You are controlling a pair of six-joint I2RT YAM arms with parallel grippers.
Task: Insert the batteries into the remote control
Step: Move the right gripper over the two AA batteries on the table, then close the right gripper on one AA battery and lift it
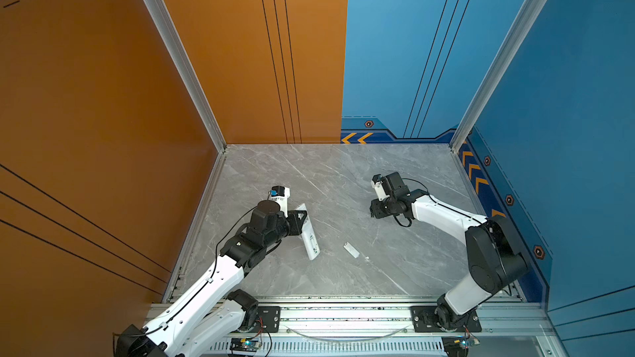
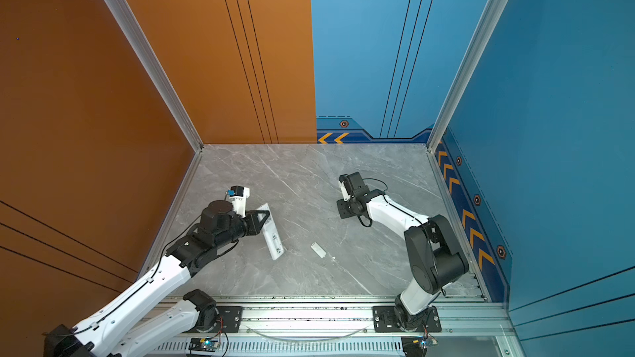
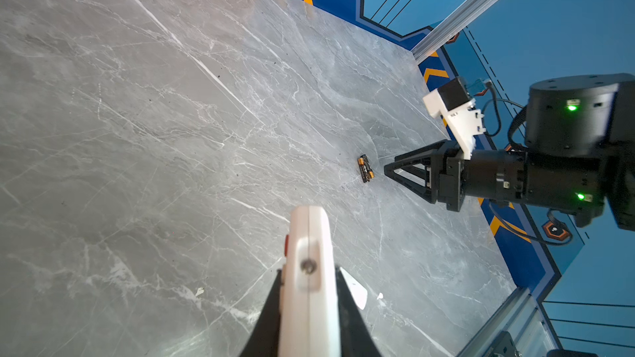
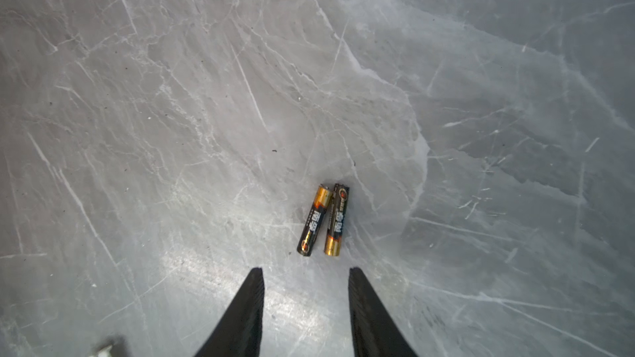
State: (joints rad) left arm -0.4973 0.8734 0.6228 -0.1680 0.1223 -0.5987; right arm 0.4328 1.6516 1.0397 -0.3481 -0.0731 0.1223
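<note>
Grey marble-patterned bench (image 1: 343,173) lies between orange and blue walls (image 1: 275,46). In both top views the left hand (image 1: 302,216) is clamped on the white remote control (image 1: 311,240); a small white flat piece (image 1: 351,250) lies near it. The right hand (image 1: 372,213) points down, well apart. Left wrist view: the remote control stands end-on between the fingers (image 3: 268,321), markings too blurred to read. Right wrist view: the right hand's jaws stand narrowly apart, empty; the batteries (image 4: 323,220) lie touching just beyond, gold ends opposed, bearing white Chinese characters.
</note>
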